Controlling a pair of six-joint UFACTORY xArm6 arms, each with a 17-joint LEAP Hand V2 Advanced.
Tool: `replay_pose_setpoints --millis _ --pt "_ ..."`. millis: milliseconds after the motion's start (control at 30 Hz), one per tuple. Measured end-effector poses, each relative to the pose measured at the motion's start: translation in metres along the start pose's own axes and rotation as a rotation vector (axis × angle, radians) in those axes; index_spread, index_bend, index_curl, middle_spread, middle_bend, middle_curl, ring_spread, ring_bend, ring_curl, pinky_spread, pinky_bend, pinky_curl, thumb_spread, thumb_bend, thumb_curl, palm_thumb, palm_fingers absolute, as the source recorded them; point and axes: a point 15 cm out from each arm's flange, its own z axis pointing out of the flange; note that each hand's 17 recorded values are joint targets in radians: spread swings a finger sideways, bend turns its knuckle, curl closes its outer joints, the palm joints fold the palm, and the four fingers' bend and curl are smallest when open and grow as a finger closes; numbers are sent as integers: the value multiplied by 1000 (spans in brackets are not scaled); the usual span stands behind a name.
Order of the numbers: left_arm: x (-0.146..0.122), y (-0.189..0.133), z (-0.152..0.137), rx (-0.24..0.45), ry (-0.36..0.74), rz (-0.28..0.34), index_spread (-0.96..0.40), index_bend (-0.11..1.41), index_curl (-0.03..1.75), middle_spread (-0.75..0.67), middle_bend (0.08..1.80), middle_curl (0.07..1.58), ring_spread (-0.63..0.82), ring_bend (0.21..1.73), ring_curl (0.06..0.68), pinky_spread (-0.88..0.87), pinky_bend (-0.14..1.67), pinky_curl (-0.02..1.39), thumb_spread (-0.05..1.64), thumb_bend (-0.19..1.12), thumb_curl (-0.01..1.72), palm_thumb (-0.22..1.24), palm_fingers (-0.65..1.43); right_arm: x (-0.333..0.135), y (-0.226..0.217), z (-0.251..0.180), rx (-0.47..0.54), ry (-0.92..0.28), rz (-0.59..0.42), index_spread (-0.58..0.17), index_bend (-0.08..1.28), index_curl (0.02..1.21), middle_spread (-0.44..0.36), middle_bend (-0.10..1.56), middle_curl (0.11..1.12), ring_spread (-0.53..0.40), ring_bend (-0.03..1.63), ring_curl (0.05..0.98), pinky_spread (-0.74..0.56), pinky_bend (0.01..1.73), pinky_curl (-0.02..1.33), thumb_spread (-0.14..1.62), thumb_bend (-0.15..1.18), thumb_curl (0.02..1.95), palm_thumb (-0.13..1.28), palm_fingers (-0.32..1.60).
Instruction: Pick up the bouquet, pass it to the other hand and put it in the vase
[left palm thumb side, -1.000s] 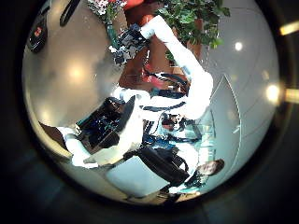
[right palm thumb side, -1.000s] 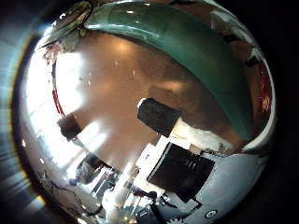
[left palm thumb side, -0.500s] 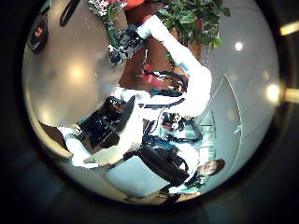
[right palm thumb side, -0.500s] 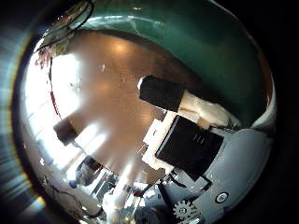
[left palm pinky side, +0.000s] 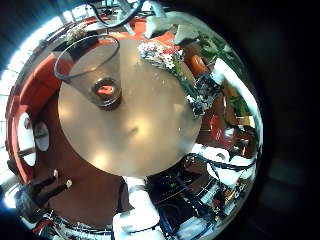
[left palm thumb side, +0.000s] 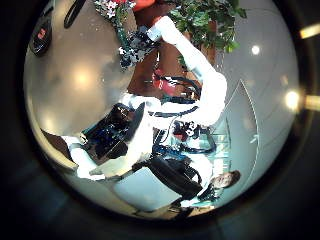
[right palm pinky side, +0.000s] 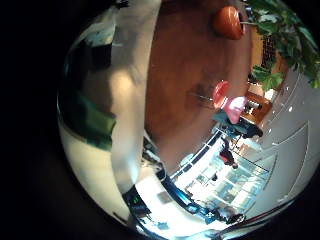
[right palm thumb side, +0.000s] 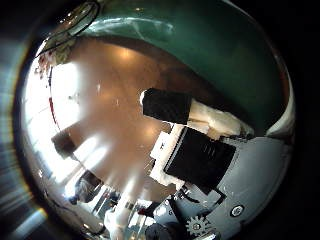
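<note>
The left little finger side palm view looks down on a round table. A clear cone-shaped vase stands upright on it. The bouquet lies flat on the table beside the vase, and its flowers also show at the table's rim. My right hand hovers at the table's edge around the bouquet's stem end, the stem against its palm and fingers. One of its own fingers sticks out. My left hand is well above the table, fingers relaxed and empty.
The right arm stretches from the robot's body to the table edge. Potted plants stand behind the table. Chairs stand on the floor around it.
The right palm view has swung, so the right hand has turned by the table's edge and more of its own finger now shows. The left hand, bouquet and vase have stayed put.
</note>
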Motion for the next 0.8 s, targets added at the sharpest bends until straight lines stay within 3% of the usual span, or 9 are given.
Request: replay_pose_setpoints --millis 300,567,800 --pt "2 1 -2 6 0 4 110 184 377 360 198 364 538 493 179 500 183 268 1148 -20 303 326 197 26 -25 -64 247 -13 -39 -359 997 1029 -149 1316 846 -199 1430 651 -206 1357 751 921 127 751 1136 1129" --pt "6 0 -4 16 0 4 110 184 377 360 198 364 538 492 179 500 183 268 1148 -20 303 326 197 68 -12 -119 411 -48 -52 -318 1033 1023 -123 1351 831 -188 1441 676 -177 1331 803 906 114 853 1126 1122" --pt "8 1 -7 25 -4 4 110 184 377 360 198 364 538 492 179 500 183 268 1148 -20 303 326 197 68 6 -167 528 -181 -86 -291 1053 1010 -111 1366 810 -182 1447 688 -169 1300 847 902 101 943 1108 1127"
